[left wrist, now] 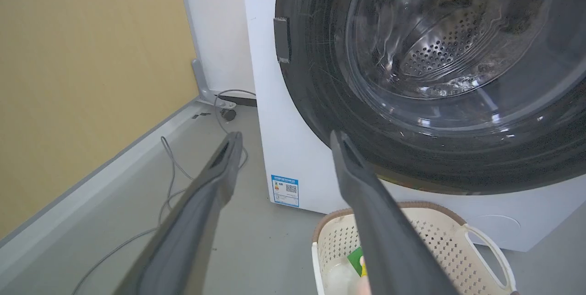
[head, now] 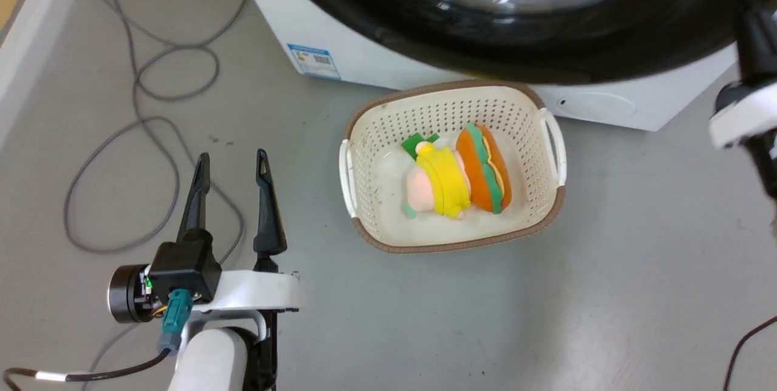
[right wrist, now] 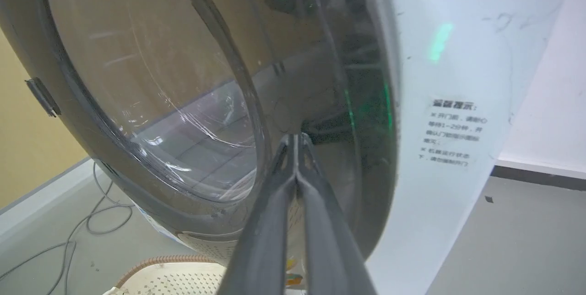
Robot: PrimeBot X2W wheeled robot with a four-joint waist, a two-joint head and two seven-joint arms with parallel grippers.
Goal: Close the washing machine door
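Grey floor is fronting the washing machine, whose washing machine door is sitting nearly flush. I am working the right gripper, 2 fingers pinched together and empty, at the black rim, avoiding the glass and pushing squarely so it latches. The left gripper is hanging wide apart, empty.

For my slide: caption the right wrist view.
Shut right gripper at the rim of the washing machine door, basket below.

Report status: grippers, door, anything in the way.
Left gripper open, empty. Right gripper shut, tips at the washing machine door rim. Door looks nearly flush; latch unclear. Basket on floor below door.
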